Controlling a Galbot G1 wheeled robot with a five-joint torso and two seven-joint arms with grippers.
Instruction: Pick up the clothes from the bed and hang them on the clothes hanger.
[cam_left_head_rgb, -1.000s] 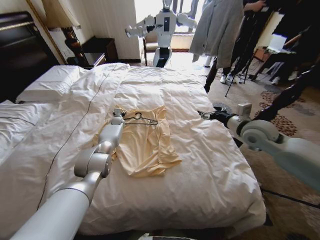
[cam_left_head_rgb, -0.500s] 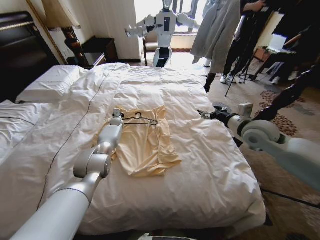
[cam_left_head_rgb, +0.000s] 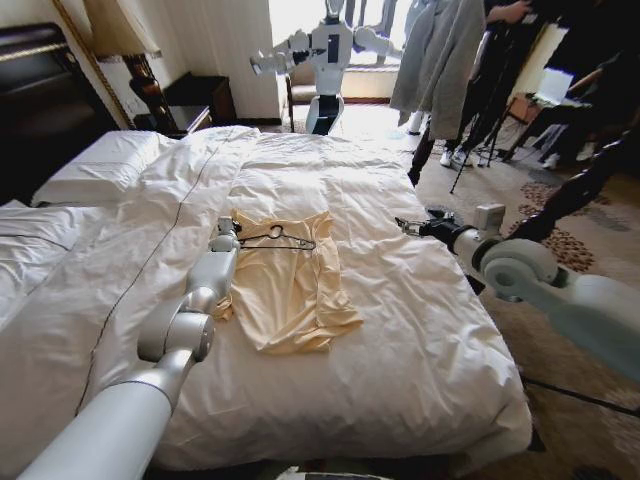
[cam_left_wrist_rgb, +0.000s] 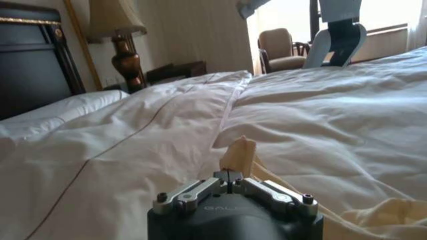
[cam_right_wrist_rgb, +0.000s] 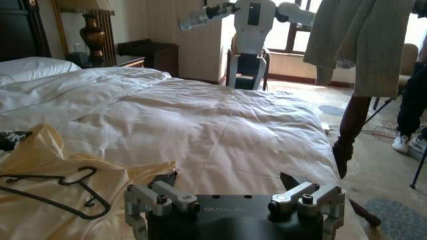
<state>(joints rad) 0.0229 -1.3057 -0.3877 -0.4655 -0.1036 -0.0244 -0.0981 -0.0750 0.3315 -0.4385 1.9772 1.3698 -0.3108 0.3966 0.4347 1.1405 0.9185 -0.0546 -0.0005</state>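
Note:
The pale yellow clothes (cam_left_head_rgb: 290, 290) lie crumpled in the middle of the white bed (cam_left_head_rgb: 420, 340). The thin dark clothes hanger (cam_left_head_rgb: 285, 238) rests on the shirt's far edge. My left gripper (cam_left_head_rgb: 227, 232) is at the shirt's far left corner, shut on a raised peak of yellow fabric (cam_left_wrist_rgb: 240, 152); in the left wrist view the left gripper (cam_left_wrist_rgb: 229, 176) has its fingers pressed together. My right gripper (cam_left_head_rgb: 403, 228) hovers low over the duvet to the right of the shirt. It is open (cam_right_wrist_rgb: 229, 181), with nothing between its fingers, and the hanger (cam_right_wrist_rgb: 67, 192) lies off to one side.
Pillows (cam_left_head_rgb: 95, 165) and a dark headboard (cam_left_head_rgb: 35, 100) are at the far left. Beyond the bed's far edge stand another white robot (cam_left_head_rgb: 330, 50) and a hanging grey garment (cam_left_head_rgb: 440, 55). Tripods and people fill the floor at the right.
My left gripper has shifted slightly left, drawing the shirt's corner with it. The grey garment in the background has swung. The right arm has stayed put.

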